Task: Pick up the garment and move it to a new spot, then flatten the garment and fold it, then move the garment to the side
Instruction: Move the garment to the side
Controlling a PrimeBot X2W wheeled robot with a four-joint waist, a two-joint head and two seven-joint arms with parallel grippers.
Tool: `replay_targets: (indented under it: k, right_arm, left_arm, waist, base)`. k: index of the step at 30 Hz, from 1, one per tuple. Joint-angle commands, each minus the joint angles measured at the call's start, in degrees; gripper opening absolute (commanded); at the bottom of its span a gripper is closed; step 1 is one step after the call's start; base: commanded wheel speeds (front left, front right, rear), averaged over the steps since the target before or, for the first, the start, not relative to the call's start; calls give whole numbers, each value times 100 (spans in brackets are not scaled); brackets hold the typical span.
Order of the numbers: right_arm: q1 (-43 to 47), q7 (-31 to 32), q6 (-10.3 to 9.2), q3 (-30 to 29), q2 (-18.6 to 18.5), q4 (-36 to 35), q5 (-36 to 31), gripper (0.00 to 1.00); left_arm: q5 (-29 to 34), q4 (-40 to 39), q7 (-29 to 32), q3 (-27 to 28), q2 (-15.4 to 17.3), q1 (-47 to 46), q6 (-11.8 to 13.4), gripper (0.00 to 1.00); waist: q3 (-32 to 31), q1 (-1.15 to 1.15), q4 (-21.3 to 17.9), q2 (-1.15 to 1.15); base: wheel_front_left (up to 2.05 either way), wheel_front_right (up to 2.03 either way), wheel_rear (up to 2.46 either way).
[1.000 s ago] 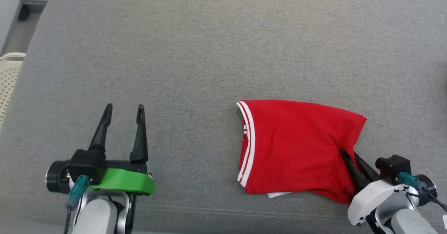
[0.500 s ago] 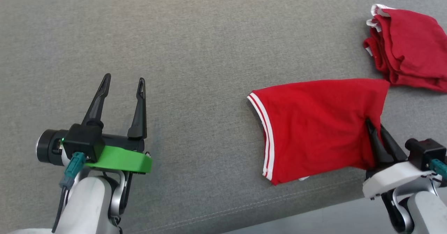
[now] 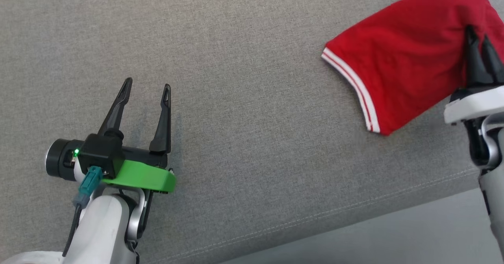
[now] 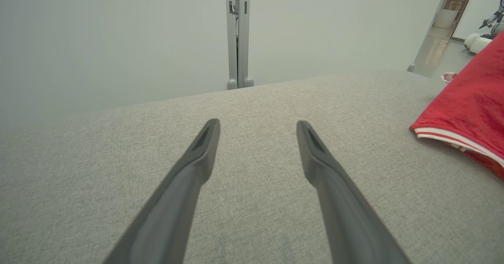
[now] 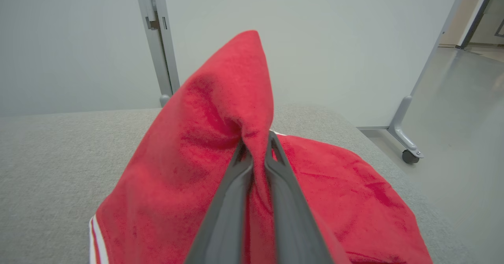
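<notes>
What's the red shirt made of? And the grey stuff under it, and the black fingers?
The red garment with white stripes looks like matte knit cloth: it bunches where the right pincer pinches it. The grey surface looks like woven upholstery fabric, showing weave and a stitched seam. The left pincer has fingers of smooth dark plastic, probably.

**Matt cloth, smooth plastic**

The grey cushion (image 3: pixel 252 98) is coarse woven cloth, matt, with a stitched seam (image 3: pixel 315 218) along its front edge. The red garment (image 3: pixel 401 59) is soft, faintly fuzzy knit, matt like its white trim (image 3: pixel 356 87). The left gripper (image 3: pixel 147 83) and right gripper (image 3: pixel 477 34) have dark, matt plastic fingers. The green collar (image 3: pixel 141 179) and pale forearm shell (image 3: pixel 100 224) are smooth plastic with a slight sheen.
</notes>
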Motion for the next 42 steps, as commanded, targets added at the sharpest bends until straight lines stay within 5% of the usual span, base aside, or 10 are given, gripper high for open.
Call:
replay_targets:
  k: [1,10,17,18,19,20,27,34,42]
  right_arm:
    - [-202,-47,-11,-72,-77,58,47,0]
    - [-1142,9,-11,-537,-702,1021,338,0]
    - [-1570,-12,-11,-355,-1135,1888,353,0]
    - [-1651,-32,-11,-339,-1145,2023,354,20]
    - [-1726,-55,-11,-296,-1166,2144,312,50]
    - [-1840,-94,-11,-299,-1200,2219,256,100]
    - [-2122,-146,-11,-679,-948,2365,-270,100]
    - [-1540,-148,-11,-1192,-88,1251,-429,100]
    - [-502,-149,-10,-838,423,-195,-519,100]
  left_arm:
    - [21,-2,12,0,56,-46,-10,100]
    - [79,-141,126,-149,94,-226,-60,100]
    - [183,-287,279,-246,220,-381,-103,100]
    - [188,-314,298,-258,237,-399,-108,100]
    - [200,-338,333,-275,253,-430,-116,100]
    - [213,-362,357,-284,270,-469,-116,100]
    - [231,-451,406,-348,279,-598,-139,100]
    - [98,-201,164,-370,208,-626,-146,100]
    - [-64,74,-166,-290,-2,-469,-11,100]
  waist:
    - [44,0,3,0]
    - [361,0,51,0]
    - [727,0,41,0]
    - [778,0,36,0]
    - [833,0,39,0]
    - [891,0,44,0]
    - [1110,0,69,0]
    - [755,0,175,0]
    - [197,0,615,0]
  base:
    - [0,0,0]
    - [0,0,0]
    - [0,0,0]
    - [0,0,0]
    - [0,0,0]
    - [0,0,0]
    - [0,0,0]
    - [0,0,0]
    - [0,0,0]
